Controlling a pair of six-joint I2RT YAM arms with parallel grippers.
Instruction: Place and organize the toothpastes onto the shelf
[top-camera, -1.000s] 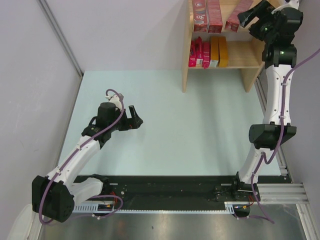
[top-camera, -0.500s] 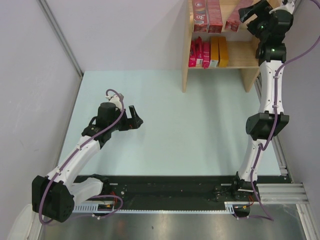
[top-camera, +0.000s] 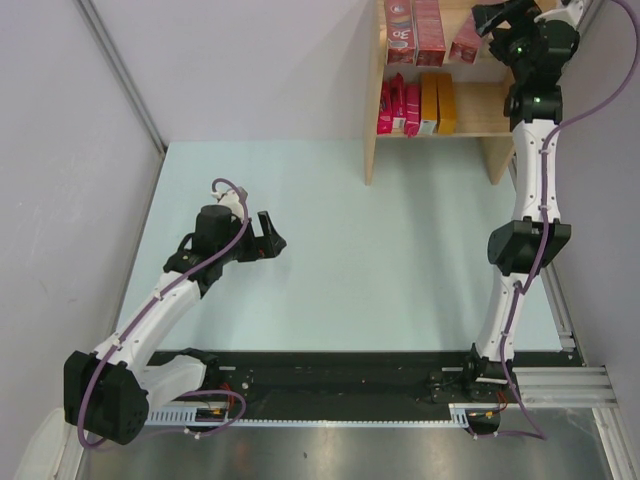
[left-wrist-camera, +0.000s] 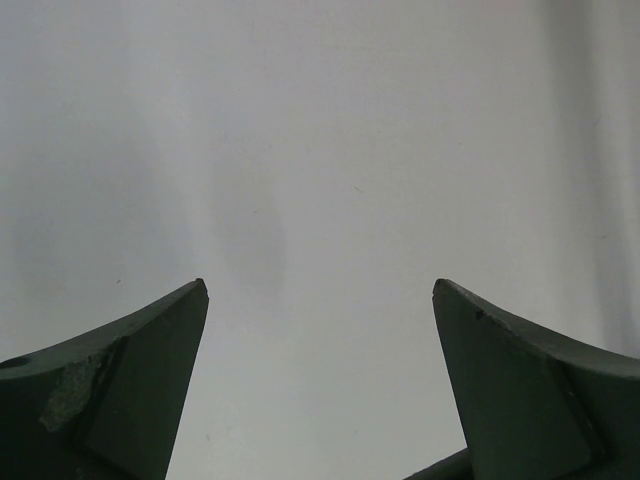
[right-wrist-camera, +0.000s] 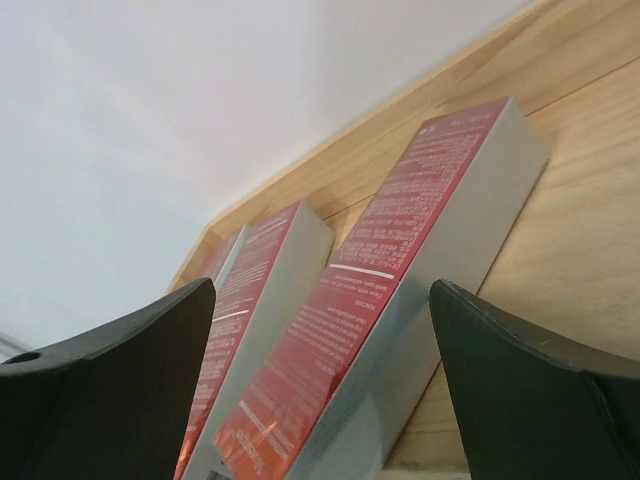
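Currently | right pincer (right-wrist-camera: 320, 283) wide at shelf (right-wrist-camera: 575, 235), red toothpaste carton (right-wrist-camera: 425, 225) seemingly loose | left pincer (left-wrist-camera: 318, 283) wide, empty

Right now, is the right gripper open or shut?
Open. The right gripper shows its fingers wide apart in the wrist view, with a red carton on the shelf visible between them.
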